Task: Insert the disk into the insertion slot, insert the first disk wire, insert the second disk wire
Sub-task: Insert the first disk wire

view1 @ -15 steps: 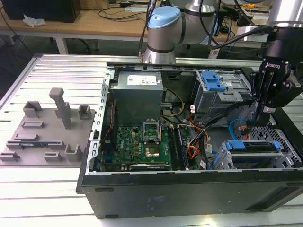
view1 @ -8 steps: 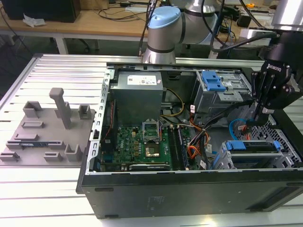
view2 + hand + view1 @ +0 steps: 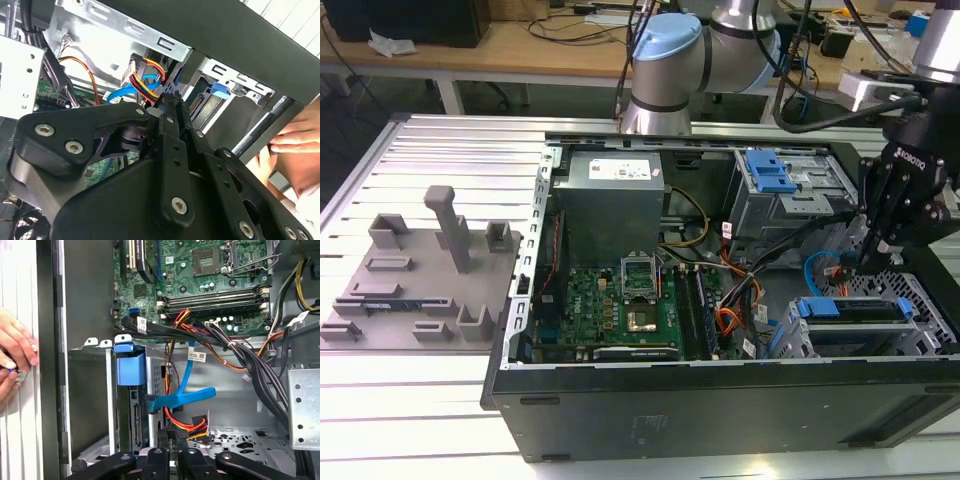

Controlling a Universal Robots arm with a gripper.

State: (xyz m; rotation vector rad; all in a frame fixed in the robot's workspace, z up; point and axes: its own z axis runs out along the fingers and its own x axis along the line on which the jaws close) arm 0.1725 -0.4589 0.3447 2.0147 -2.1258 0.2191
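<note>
Inside the open computer case, toward the exterior view's right, perforated grey insertion slot with the disk seated in it, gripper low at its rear, fingers closed on something beside the red-yellow-black wire bundle, blue wire reaching the disk

We see bright, even overhead light in the exterior view, with pale glare on the ribbed table. Inside the computer case shadows deepen, and the gripper reads nearly black.

Parts tray at exterior view's left of PC case, insertion slot in case, opp. end
</note>
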